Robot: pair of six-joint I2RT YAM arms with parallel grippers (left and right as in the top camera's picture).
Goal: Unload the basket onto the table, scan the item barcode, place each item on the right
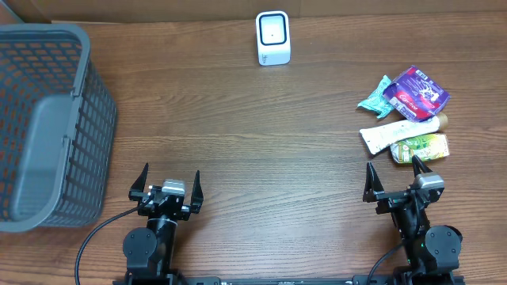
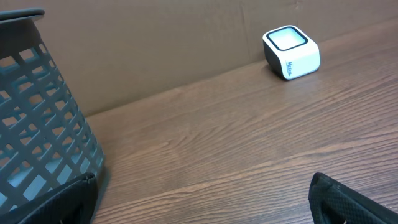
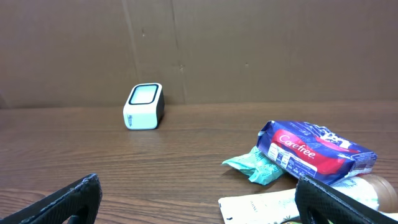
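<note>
Purple pack (image 1: 417,91) near the table's (image 1: 261,142) right edge: the right claw (image 1: 394,168), spread wide and empty, should pinch its sides gently.

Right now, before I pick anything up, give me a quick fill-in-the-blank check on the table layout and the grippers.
1. The white scanner stands at the far edge of the table, to the right of the gray ___.
2. The left gripper and the right gripper both stand ___, holding nothing.
3. The purple pack and the white tube lie just ahead of the ___ gripper.
Missing words: basket; open; right.
</note>
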